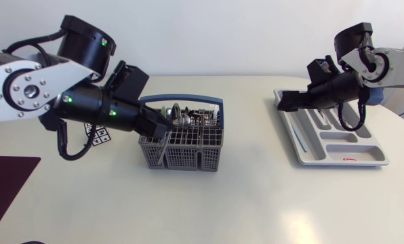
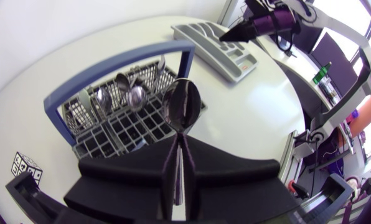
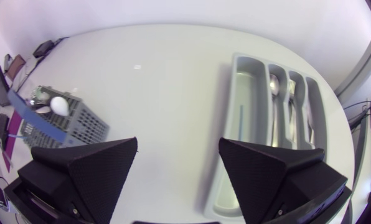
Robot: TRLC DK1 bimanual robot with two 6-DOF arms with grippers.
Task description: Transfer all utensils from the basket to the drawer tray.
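Left tool (image 2: 180,146) pinches a spoon (image 2: 182,107) by its handle, bowl upright ahead of the tips, probably to lift it clear of the basket (image 2: 114,65) just beyond. Right tool (image 3: 178,143) hangs wide open over the drawer tray (image 3: 248,124).

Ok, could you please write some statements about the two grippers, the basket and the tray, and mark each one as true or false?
1. The left gripper is shut on a spoon. True.
2. The right gripper holds a fork. False: its fingers are wide apart with nothing between them, and it hangs above the tray.
3. The basket is empty. False: several utensils stand in it.
4. A fork lies in one compartment of the tray. True.
5. The basket has a blue handle. True.
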